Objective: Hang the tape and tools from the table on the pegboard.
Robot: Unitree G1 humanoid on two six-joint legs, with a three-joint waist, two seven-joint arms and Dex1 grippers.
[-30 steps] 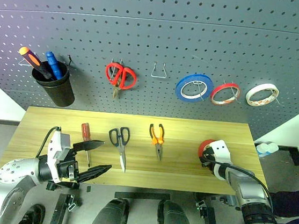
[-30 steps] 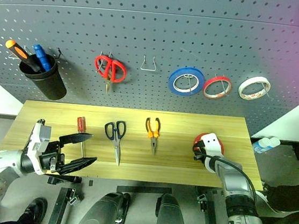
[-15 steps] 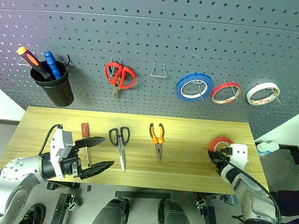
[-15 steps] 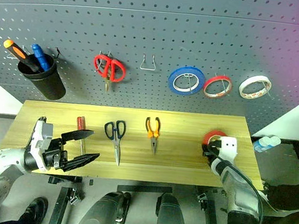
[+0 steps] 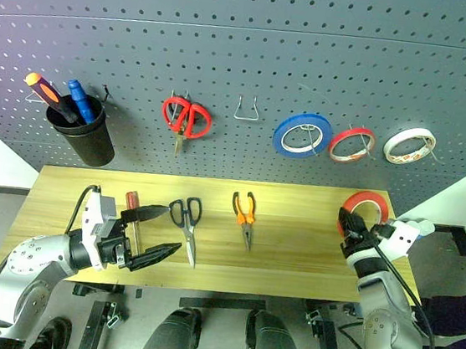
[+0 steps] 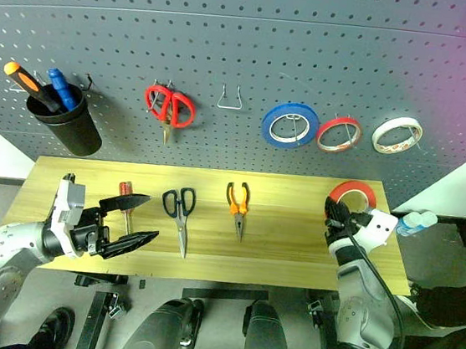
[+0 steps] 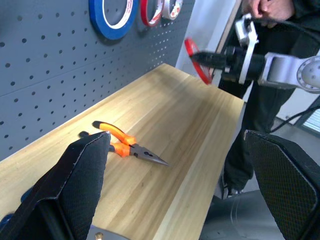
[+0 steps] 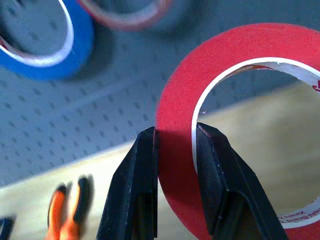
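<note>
The right gripper (image 8: 175, 145) has risen off the desk (image 5: 291, 253) since one second ago, carrying the red tape roll (image 5: 363, 208) with it; the roll, formerly lying low on the right part of the desk under the gripper, is now held upright in the air above the desk's right rear corner, in front of the lower pegboard (image 5: 246, 58). The right jaws are pinching the wall of the roll, one finger on the outer face and one inside the pale core, as the right wrist view shows. The left gripper (image 5: 150, 232) remains at the front left of the desk with its jaws spread wide and nothing between them; its position is essentially unchanged. On the desk, the screwdriver (image 5: 133, 210), the dark-handled scissors (image 5: 187, 224) and the pliers (image 5: 245, 214) lie where they lay before, side by side and apart from one another. On the pegboard hang the red-handled scissors (image 5: 186, 119), an empty wire hook (image 5: 245, 110), a blue roll (image 5: 302, 136), a thin red ring (image 5: 352, 144) and a white roll (image 5: 409, 146); a black cup (image 5: 83, 136) holds a screwdriver and a blue marker. Small printing appears on the inner core of the held roll in the right wrist view; it cannot be read.
</note>
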